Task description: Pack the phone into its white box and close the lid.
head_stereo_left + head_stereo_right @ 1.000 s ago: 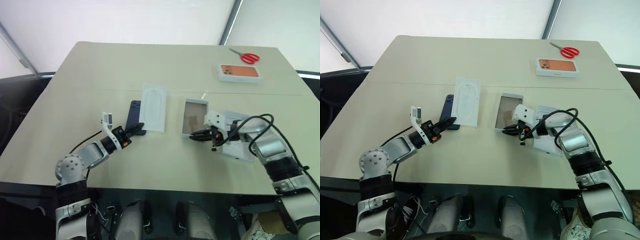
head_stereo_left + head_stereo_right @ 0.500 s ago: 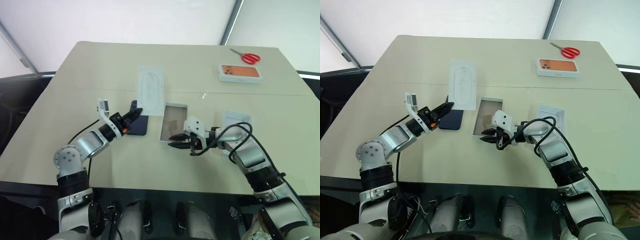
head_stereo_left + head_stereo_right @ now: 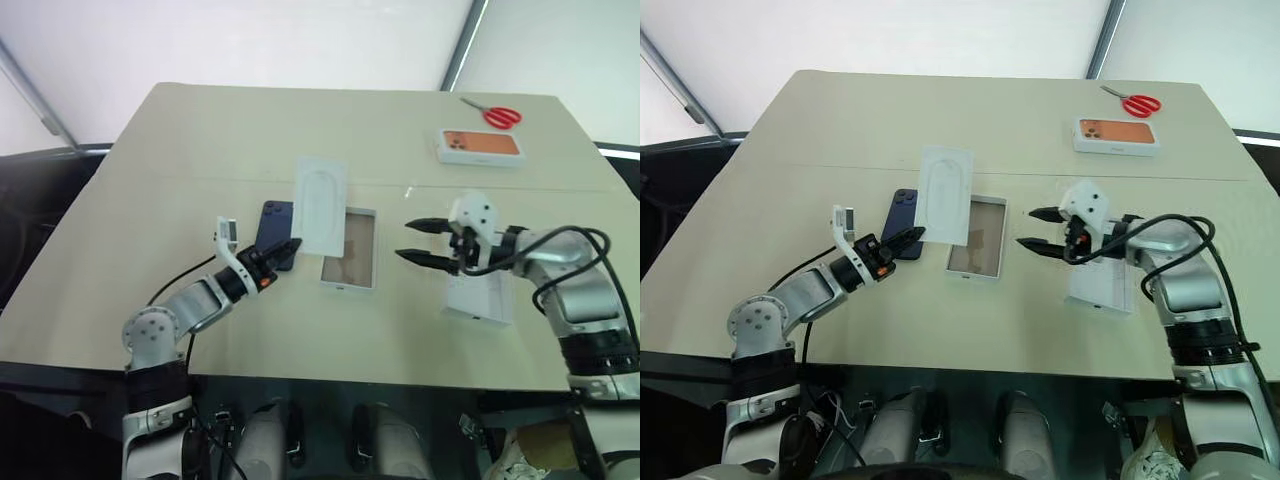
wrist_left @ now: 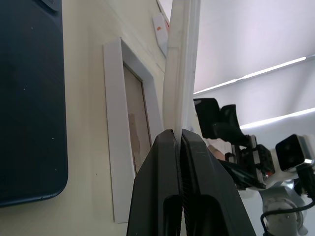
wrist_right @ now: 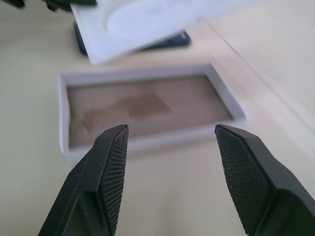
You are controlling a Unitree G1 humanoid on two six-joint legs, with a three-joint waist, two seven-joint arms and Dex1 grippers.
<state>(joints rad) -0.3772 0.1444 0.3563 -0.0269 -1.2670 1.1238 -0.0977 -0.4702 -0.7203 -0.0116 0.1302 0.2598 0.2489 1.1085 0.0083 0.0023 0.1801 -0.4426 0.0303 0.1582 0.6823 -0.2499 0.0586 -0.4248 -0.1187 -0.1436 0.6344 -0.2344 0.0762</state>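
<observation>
The white box [image 3: 350,250], a shallow tray with a tan floor, lies open at the table's middle. The dark blue phone [image 3: 272,225] lies flat to its left, partly covered by a thin white insert [image 3: 320,203]. My left gripper [image 3: 290,247] is shut on the insert's near edge and holds it tilted over the phone and the box's left rim. My right gripper [image 3: 425,243] hangs open to the right of the box, holding nothing; in its wrist view the box [image 5: 66,147] lies ahead between the spread fingers. The white lid [image 3: 478,298] lies on the table under my right forearm.
An orange-faced white box [image 3: 478,145] and red-handled scissors [image 3: 498,115] lie at the far right of the table. The table's near edge runs just below both arms.
My right gripper slid the white box leftward toward the phone, let go of its rim, opened, and drew back to the right and up. The left gripper kept its hold on the insert.
</observation>
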